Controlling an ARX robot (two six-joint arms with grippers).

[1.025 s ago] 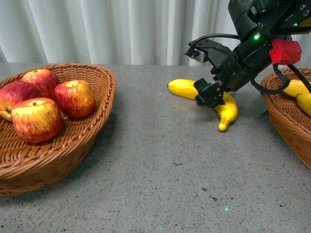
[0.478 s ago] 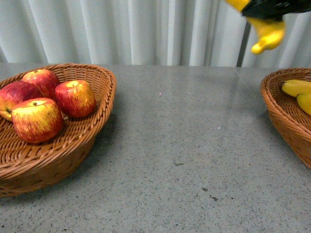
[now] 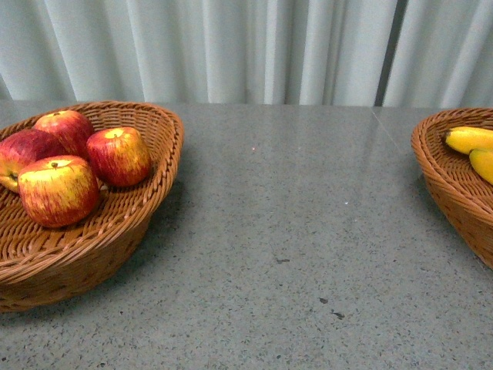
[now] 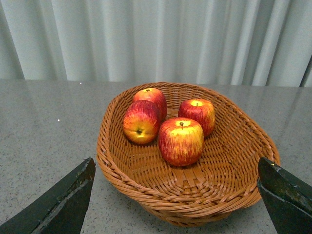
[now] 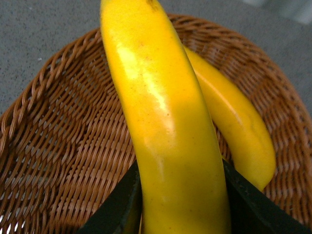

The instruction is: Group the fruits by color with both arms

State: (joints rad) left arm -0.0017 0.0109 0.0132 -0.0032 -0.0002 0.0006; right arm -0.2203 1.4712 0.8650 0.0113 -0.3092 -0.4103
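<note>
Several red apples streaked with yellow (image 3: 58,189) lie in a wicker basket (image 3: 154,193) at the left; they also show in the left wrist view (image 4: 180,141). My left gripper (image 4: 176,168) is open and empty, its black fingers (image 4: 58,204) spread on either side of that basket (image 4: 146,185), short of it. My right gripper (image 5: 180,200) is shut on a yellow banana (image 5: 161,112) and holds it over a second wicker basket (image 5: 73,146) where another banana (image 5: 239,126) lies. In the front view two bananas (image 3: 471,139) lie in the right basket (image 3: 443,181). Neither arm shows there.
A grey speckled tabletop (image 3: 293,231) runs between the two baskets. A pale pleated curtain (image 3: 231,46) hangs behind the table.
My right arm has lifted the banana off the table, carried it up and to the right, and left the front view. The apples and both baskets have not moved.
</note>
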